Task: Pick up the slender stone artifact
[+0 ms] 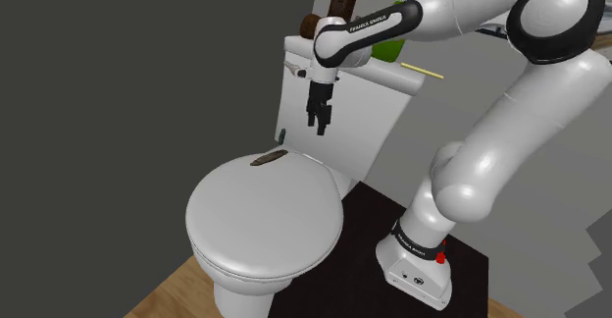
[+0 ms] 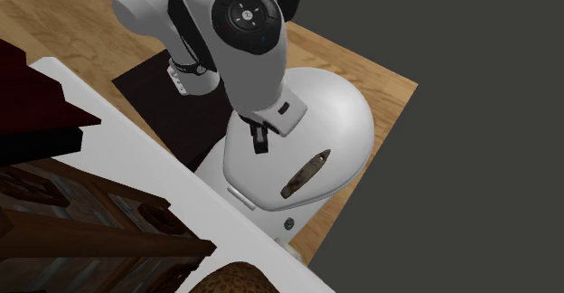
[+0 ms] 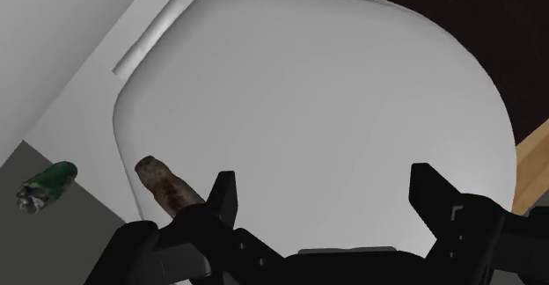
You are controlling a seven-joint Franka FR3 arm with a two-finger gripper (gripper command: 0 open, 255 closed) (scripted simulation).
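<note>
The slender stone artifact (image 1: 267,157), brown and mottled, lies flat on the closed white toilet lid (image 1: 265,218) near its rear edge by the tank. In the second exterior view the artifact (image 2: 304,174) rests on the lid's back part. My black gripper (image 1: 319,120) hangs above the lid's rear, a little beside the artifact and well clear of it. In the wrist view the artifact (image 3: 167,186) lies just outside one of the fingers (image 3: 224,195). The gripper (image 3: 325,206) is open, with only bare lid (image 3: 334,107) between its fingers.
The white tank (image 1: 338,120) rises right behind the gripper; on its top are a brown object (image 1: 310,24), a green one (image 1: 390,49) and a thin yellow stick (image 1: 422,71). A small green piece (image 3: 48,184) sits beside the tank. My stand (image 1: 417,267) rests on a dark mat (image 1: 373,218).
</note>
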